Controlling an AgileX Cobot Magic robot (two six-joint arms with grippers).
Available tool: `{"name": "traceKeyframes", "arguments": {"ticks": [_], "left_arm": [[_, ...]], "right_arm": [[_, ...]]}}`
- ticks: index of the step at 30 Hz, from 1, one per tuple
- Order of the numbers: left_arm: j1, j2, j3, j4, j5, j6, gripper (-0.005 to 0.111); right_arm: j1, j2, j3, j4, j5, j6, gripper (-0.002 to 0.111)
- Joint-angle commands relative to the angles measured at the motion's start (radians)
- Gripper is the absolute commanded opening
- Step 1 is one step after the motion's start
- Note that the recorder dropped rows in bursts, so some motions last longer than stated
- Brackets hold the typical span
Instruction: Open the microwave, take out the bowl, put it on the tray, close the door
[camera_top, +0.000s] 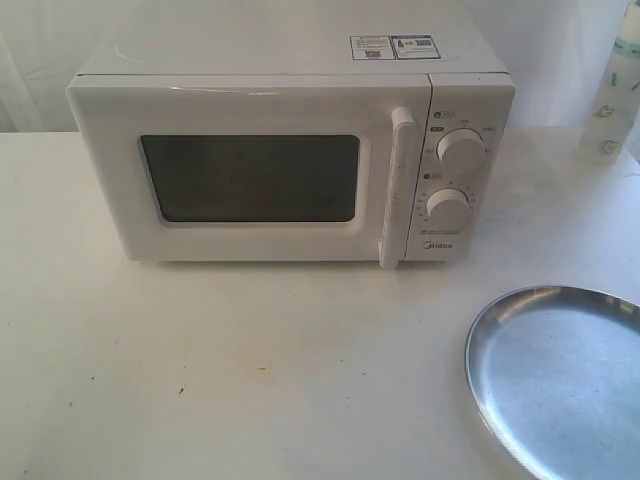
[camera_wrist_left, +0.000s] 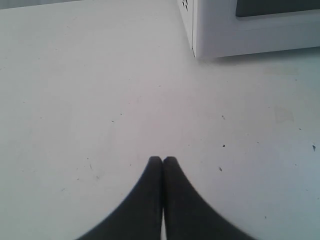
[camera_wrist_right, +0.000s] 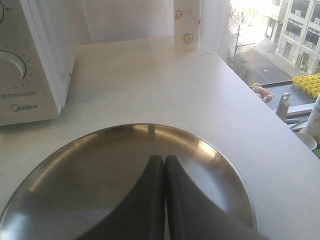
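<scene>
- The left gripper has its two dark fingers pressed together with nothing between them. It hangs over a bare stretch of the white table.
- The right gripper is likewise pinched closed and empty. It sits above the silver tray without touching it, as far as the wrist view shows.
- The near lower corner of the microwave lies well ahead of the left fingers. From the right fingers, the dial side of the microwave is off past the tray's rim.
- Neither gripper shows in the exterior view, so both are back from the microwave front.
- The door is flush and fully closed, and its white bar handle is untouched, just beside the two dials.
- The bowl is nowhere in sight. The window is too dark to see through, so it is presumably inside.
- The tray lies empty on the table, in front of the microwave and towards its dial side.
- A patterned bottle stands beyond the microwave's dial side, clear of the work.
- By my reading nothing is done yet: opening the door, lifting the bowl out, setting it on the tray and closing the door all remain.
</scene>
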Motion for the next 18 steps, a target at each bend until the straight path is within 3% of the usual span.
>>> {"name": "traceKeyframes", "arguments": {"ticks": [1,9,14,18], "left_arm": [[-0.005,-0.002,-0.003,-0.012,0.002,0.0,0.0],[-0.005,-0.002,-0.003,-0.012,0.002,0.0,0.0],[-0.005,-0.002,-0.003,-0.012,0.002,0.0,0.0],[-0.005,-0.002,-0.003,-0.012,0.002,0.0,0.0]], "right_arm": [[-0.002,-0.006,0.001,-0.003,-0.002,0.003,0.0],[-0.002,-0.006,0.001,-0.005,-0.03,-0.015,0.0],[-0.002,-0.006,0.001,0.03,-0.227,0.025,0.0],[-0.002,-0.006,0.001,0.172,-0.421,0.245,0.0]]}}
